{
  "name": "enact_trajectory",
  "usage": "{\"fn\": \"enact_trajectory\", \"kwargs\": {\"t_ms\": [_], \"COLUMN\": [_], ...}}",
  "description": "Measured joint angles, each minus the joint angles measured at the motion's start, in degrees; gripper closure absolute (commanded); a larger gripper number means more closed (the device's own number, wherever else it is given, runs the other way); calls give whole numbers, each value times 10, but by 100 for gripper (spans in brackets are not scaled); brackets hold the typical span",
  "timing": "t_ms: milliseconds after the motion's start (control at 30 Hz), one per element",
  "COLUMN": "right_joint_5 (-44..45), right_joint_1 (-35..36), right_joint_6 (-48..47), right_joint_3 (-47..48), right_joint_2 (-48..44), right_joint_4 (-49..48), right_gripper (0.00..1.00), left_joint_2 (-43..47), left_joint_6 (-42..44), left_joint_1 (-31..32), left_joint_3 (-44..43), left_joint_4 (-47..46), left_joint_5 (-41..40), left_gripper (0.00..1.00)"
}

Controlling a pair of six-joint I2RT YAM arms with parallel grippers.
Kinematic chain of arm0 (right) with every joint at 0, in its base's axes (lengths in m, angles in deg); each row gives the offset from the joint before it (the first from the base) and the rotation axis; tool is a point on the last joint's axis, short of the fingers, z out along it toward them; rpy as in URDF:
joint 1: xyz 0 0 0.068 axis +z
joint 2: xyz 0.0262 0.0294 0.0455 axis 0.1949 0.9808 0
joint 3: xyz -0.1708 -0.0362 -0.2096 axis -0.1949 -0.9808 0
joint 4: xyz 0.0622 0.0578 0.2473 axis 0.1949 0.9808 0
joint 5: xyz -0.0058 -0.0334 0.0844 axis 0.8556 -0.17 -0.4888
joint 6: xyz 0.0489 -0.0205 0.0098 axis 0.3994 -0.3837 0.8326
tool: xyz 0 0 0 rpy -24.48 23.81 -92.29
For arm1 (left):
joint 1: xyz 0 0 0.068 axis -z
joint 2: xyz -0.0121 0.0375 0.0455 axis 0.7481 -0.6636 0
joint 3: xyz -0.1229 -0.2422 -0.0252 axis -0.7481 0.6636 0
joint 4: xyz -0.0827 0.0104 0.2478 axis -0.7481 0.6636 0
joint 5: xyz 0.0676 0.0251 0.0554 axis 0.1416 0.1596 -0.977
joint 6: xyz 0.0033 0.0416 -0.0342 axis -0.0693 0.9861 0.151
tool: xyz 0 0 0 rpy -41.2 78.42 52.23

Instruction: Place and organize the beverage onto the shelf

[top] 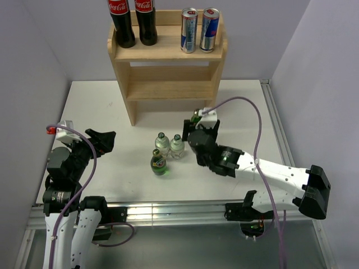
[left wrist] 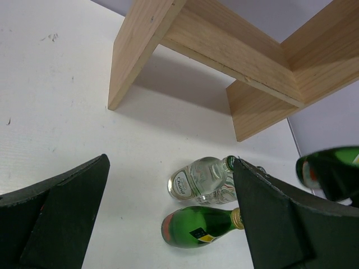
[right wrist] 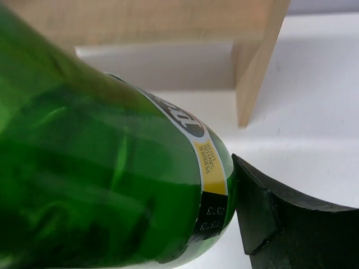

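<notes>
Two cans (top: 199, 29) are sitting on the shelf (top: 171, 89), the right claw (top: 197, 126) is pinching one green bottle (right wrist: 112, 185), the left claw (top: 106, 141) is hanging spread wide, and three bottles (top: 159, 162) are waiting.

I'm seeing a flat white tabletop (top: 95, 106), plain pale lilac walls (top: 33, 45) from nine round to three o'clock, and a silver metal rail (top: 168, 212) at six.

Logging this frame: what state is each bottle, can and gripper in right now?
Cans: upright on the shelf top tier.
Coca-Cola bottles: upright on the same tier.
Clear bottles: upright on the table, capped.
Loose green bottle: upright on the table.
Held green bottle: clamped in the right gripper.
Left gripper: open, holding nothing.
</notes>
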Motion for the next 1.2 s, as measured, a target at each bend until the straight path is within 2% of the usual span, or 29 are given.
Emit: {"fn": "enact_trajectory", "kwargs": {"t_ms": [200,433,600,933,1200], "right_joint_5": [-61,-113,-141,-166,-175], "right_joint_1": [-108,-174,-201,-247,-268], "right_joint_6": [-67,-99,-111,-114,-103], "right_joint_3": [102,181,222,299,313], "right_joint_2": [48,134,190,245,280], "right_joint_4": [-34,-41,-33,-26,-29], "right_gripper": [100,100,100,100,100], "left_joint_2": [0,0,6,11,11], "left_joint_6": [0,0,0,0,0], "left_joint_1": [0,0,0,0,0], "left_joint_3": [0,0,0,0,0], "left_joint_4": [0,0,0,0,0], "left_joint_5": [0,0,-3,-4,-4], "left_gripper": [1,1,1,1,1]}}
